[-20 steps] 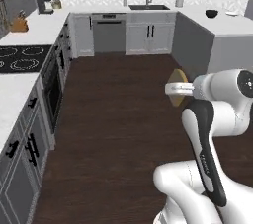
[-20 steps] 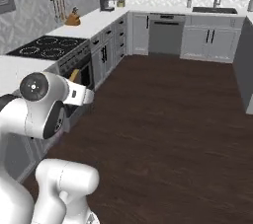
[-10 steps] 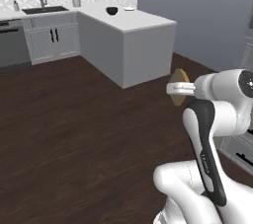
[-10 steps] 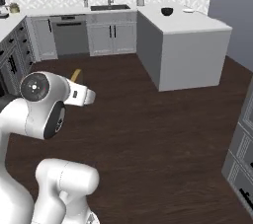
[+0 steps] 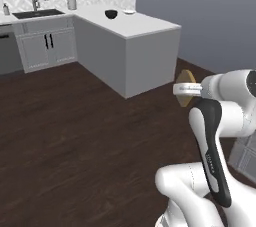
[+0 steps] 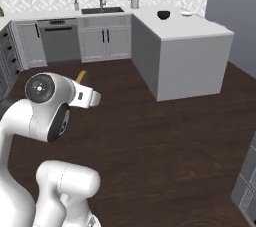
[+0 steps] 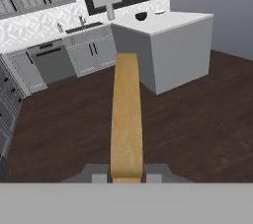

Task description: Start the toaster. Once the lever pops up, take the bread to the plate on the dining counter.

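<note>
Tan-brown, the squarish slice of bread [image 7: 126,119] is sitting edge-on between our two dark gripper [image 7: 127,176] fingers, which are clenching it from both sides; we are carrying it above the dark wooden floor [image 5: 75,136], well apart from the long white dining counter [image 6: 187,36]. On the counter's far end we are seeing a dark bowl [image 6: 163,15] and, just beside it, a small white plate [image 6: 186,13]
</note>
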Controlling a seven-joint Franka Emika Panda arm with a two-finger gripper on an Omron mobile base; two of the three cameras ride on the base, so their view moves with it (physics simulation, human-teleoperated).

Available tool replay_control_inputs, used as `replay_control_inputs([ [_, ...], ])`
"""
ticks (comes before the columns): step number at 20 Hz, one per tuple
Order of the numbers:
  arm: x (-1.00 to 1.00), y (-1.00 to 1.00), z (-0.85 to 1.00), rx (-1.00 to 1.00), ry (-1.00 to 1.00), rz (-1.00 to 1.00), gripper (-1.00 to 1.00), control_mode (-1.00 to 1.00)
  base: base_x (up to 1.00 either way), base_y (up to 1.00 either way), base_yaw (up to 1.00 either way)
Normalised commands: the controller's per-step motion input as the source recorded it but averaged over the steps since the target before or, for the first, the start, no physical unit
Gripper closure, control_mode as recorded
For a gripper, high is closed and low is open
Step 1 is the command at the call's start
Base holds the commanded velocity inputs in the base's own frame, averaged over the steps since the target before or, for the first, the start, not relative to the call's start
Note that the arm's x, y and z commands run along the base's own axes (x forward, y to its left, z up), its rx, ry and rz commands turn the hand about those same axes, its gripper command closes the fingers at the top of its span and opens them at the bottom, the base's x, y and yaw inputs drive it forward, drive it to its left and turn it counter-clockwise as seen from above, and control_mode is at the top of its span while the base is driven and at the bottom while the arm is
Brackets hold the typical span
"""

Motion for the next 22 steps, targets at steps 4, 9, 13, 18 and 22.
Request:
replay_control_inputs([
  [4,0.00,0.00,0.00,0.00,0.00,0.00,1.00,1.00,1.00,0.00,-0.11],
  [9,0.00,0.00,0.00,0.00,0.00,0.00,1.00,1.00,1.00,0.00,-0.15],
  [13,0.00,0.00,0.00,0.00,0.00,0.00,1.00,1.00,1.00,-0.05,-0.16],
  [18,0.00,0.00,0.00,0.00,0.00,0.00,1.00,1.00,1.00,-0.20,-0.20],
  [22,0.00,0.00,0.00,0.00,0.00,0.00,1.00,1.00,1.00,-0.34,-0.28],
])
